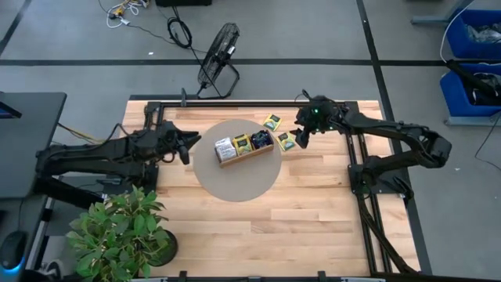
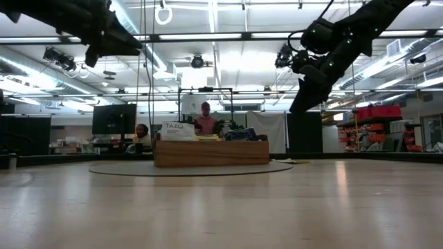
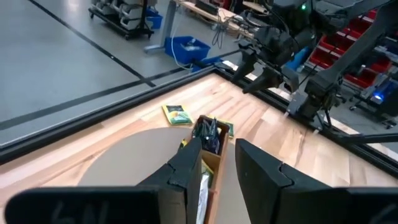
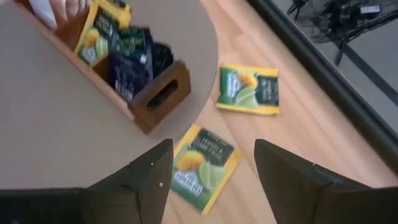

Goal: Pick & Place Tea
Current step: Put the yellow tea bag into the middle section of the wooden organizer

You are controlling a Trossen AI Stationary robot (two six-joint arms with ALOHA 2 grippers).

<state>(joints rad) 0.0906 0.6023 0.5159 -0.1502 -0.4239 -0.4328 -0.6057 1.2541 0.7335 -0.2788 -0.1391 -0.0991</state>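
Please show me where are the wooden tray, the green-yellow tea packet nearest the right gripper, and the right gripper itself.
wooden tray (image 4: pixel 163 93): right wrist view, on its end wall.
nearest green-yellow packet (image 4: pixel 202 162): right wrist view, on its printed face.
right gripper (image 4: pixel 214 171): right wrist view, midway between its open fingertips.

Both pincers (image 1: pixel 185 146) (image 1: pixel 298 135) raised, apparently open, L & R.

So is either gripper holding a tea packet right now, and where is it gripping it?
Nothing is held. The right gripper hangs open above a green-yellow packet on the table; the left gripper is open and empty near the wooden tray.
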